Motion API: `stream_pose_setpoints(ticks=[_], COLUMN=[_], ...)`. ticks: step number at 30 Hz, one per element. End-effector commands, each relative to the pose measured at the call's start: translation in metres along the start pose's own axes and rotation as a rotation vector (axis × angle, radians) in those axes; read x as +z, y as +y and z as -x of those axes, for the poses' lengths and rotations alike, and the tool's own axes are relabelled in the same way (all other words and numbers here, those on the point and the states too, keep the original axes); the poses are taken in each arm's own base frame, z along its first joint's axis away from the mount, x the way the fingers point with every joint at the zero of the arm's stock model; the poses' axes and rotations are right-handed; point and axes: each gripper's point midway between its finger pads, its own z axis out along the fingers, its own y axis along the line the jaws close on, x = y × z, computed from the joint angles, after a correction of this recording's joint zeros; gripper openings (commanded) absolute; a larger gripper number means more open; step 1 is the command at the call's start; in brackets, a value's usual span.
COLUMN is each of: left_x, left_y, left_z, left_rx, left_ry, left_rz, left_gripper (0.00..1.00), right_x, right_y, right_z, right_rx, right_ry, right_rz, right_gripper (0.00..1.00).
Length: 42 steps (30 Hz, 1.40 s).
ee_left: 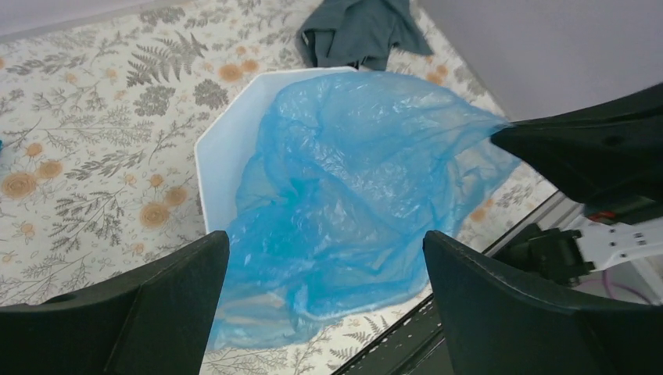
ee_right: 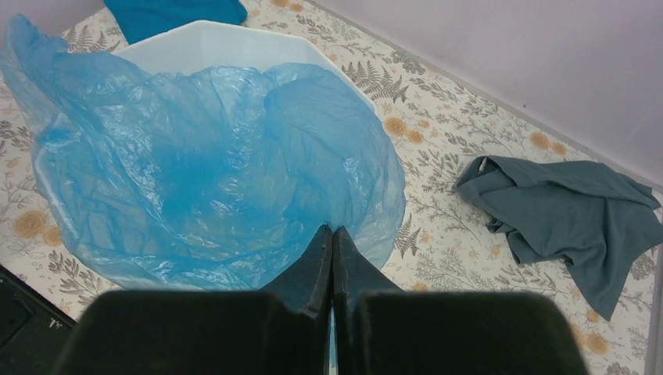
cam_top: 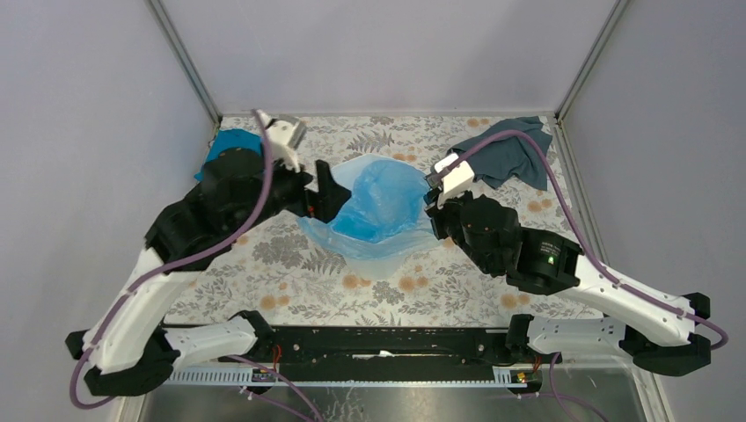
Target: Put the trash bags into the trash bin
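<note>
The light-blue trash bag is spread wide over the white trash bin, which it almost covers in the top view. The bin's faceted rim shows in the left wrist view and the right wrist view. My right gripper is shut on the bag's right edge; its tips pinch the film. My left gripper is open at the bin's left side, above the bag, with nothing between its fingers.
A teal-blue cloth lies at the back left behind the left arm. A grey-blue cloth lies at the back right, also in the right wrist view. Walls close the table's far and side edges. A black rail runs along the near edge.
</note>
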Motion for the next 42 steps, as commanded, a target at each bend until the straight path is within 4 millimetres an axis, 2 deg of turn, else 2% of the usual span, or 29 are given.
stream_pose_setpoints(ticks=[1,4,6,8,11,14,16,23,27,32,39,42], left_x=[0.038,0.051,0.052,0.047,0.038,0.034,0.035,0.062,0.081,0.101,0.113,0.12], left_y=[0.003,0.009,0.006,0.007,0.018,0.029,0.036,0.058,0.085,0.107,0.131,0.141], left_z=[-0.02,-0.037,-0.04,-0.034,-0.024,-0.018,-0.015,-0.008,0.002,0.01,0.01,0.011], left_rx=[0.073,0.088,0.077,0.055,0.015,-0.02,-0.037,-0.069,-0.137,-0.222,-0.269,-0.282], left_ry=[0.118,0.185,0.179,0.137,0.068,0.043,0.028,0.011,0.006,0.003,-0.011,-0.022], left_rz=[0.031,0.054,0.039,0.04,0.109,0.179,0.226,0.388,0.439,0.422,0.437,0.435], left_gripper=[0.99,0.98,0.92,0.81,0.62,0.35,0.27,0.12,0.05,0.05,0.08,0.07], right_x=[-0.005,-0.005,-0.004,-0.003,0.001,0.004,0.007,0.03,0.047,0.071,0.095,0.105], right_y=[-0.004,-0.006,-0.008,-0.008,-0.01,-0.011,-0.014,-0.038,-0.043,-0.043,-0.059,-0.055], right_z=[0.02,0.021,0.023,0.024,0.023,0.022,0.021,0.011,0.008,0.002,0.005,0.007], right_rx=[0.049,0.042,0.039,0.033,0.02,0.013,0.015,0.085,0.096,0.126,0.224,0.241], right_ry=[-0.078,-0.088,-0.096,-0.102,-0.1,-0.093,-0.089,-0.045,-0.028,0.012,0.011,0.004], right_rz=[-0.004,-0.013,-0.026,-0.034,-0.053,-0.064,-0.076,-0.09,-0.08,-0.058,-0.02,0.037], right_gripper=[0.0,0.0,0.0,0.0,0.0,0.0,0.0,0.0,0.0,0.0,0.0,0.0])
